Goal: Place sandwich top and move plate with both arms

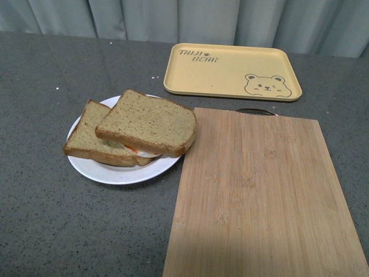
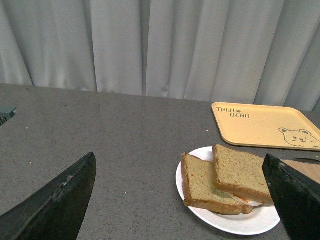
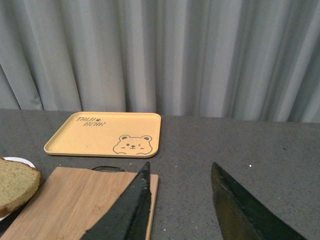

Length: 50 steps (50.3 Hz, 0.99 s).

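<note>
one coarse, greenish-brown sandwich top (image 1: pixel 147 122) lies askew over a lower slice (image 1: pixel 89 141) on the round white plate (image 1: pixel 118 175), beside a grained bamboo board (image 1: pixel 259 196) and matte yellow tray (image 1: pixel 222 75); left gripper (image 2: pixel 178 157) and right gripper (image 3: pixel 180 166) both spread apart, empty.

A dark grey speckled table (image 1: pixel 52 231) is carrying three things. A white plate (image 1: pixel 115 175) is sitting toward the left. A wooden cutting board (image 1: pixel 265 196) is lying just beside it on the right. A yellow tray (image 1: pixel 230 72) is resting just beyond the board's far edge.
</note>
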Available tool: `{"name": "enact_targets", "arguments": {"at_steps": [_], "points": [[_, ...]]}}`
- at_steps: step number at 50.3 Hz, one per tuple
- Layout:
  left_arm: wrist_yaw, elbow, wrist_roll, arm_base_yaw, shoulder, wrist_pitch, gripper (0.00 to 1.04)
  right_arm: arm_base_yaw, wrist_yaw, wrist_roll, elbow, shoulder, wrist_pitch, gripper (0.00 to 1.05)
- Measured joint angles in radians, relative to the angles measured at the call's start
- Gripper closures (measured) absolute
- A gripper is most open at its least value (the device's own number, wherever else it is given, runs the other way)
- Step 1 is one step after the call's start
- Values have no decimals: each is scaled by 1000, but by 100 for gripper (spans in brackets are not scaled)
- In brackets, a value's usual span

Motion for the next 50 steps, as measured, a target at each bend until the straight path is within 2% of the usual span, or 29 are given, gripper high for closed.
{"name": "enact_targets", "arguments": {"at_steps": [7,11,13,14,18,22,28,31,37,50], "points": [[8,4,-8,2,8,-11,7,0,0,0,0,0,0,32],[15,80,-93,-5,150,-206,7,0,0,0,0,0,0,18],[-1,97,-159,-29,272,-222,7,0,0,0,0,0,0,9],[1,100,-183,-34,293,-217,7,0,0,0,0,0,0,8],[0,113,-290,-73,458,-143,7,0,0,0,0,0,0,10],[22,148,-465,-99,723,20,7,0,-1,0,0,0,0,9],[132,220,-738,-91,1117,273,7,0,0,0,0,0,0,9],[129,253,-822,-90,1270,367,7,0,0,0,0,0,0,9],[117,306,-933,-103,1461,449,7,0,0,0,0,0,0,9],[117,421,-1046,-149,1689,481,7,0,0,0,0,0,0,9]]}}
